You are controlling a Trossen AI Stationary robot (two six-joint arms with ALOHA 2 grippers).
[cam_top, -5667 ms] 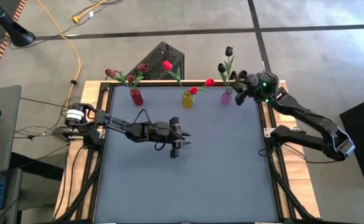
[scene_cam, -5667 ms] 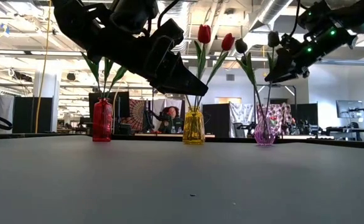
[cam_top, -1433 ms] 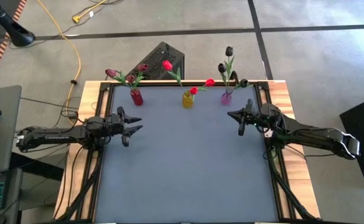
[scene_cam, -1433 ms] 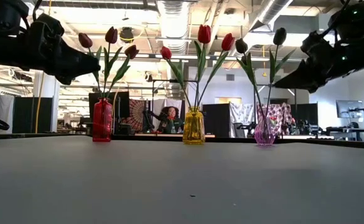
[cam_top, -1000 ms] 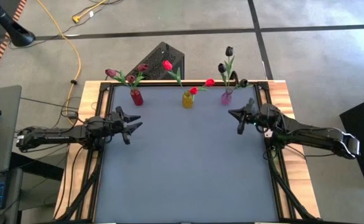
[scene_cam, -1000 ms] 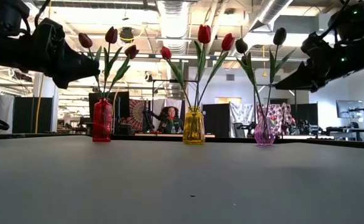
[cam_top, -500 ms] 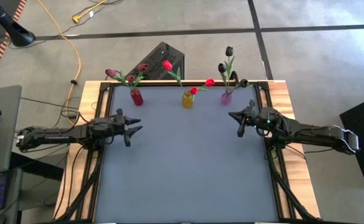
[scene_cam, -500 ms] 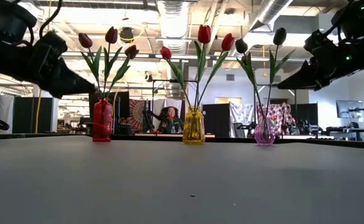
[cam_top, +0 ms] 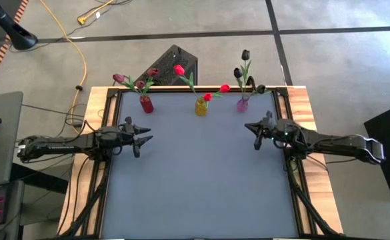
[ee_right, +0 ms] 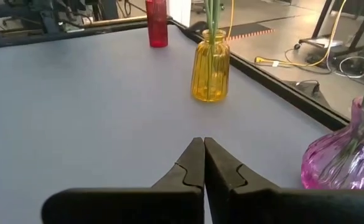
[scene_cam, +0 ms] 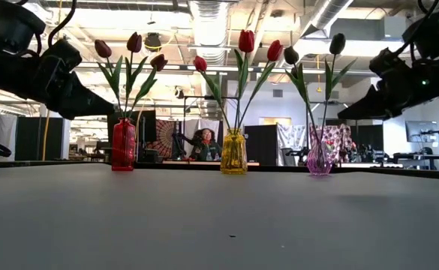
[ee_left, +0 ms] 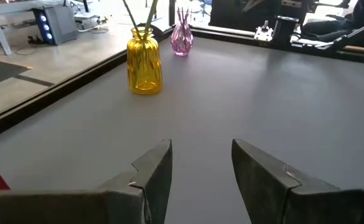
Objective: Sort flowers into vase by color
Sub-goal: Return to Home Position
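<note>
Three vases along the table's (cam_top: 201, 180) far edge (red vase (scene_cam: 123, 144), yellow vase (scene_cam: 233, 151), purple vase (scene_cam: 318, 157)) hold the flowers (scene_cam: 246, 40); homing wants, I judge, a slow level retreat clear of them, left gripper (ee_left: 200, 152) spread apart, right gripper (ee_right: 203, 146) pinched closed on nothing, each near its own side.

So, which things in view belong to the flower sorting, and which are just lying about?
Job: maroon tulips in red vase; red tulips in yellow vase; black tulips in purple vase; left tool, open, by table's left edge; right tool, shut, by its right edge.
Lying about: yellow cable; black box; person in background.
</note>
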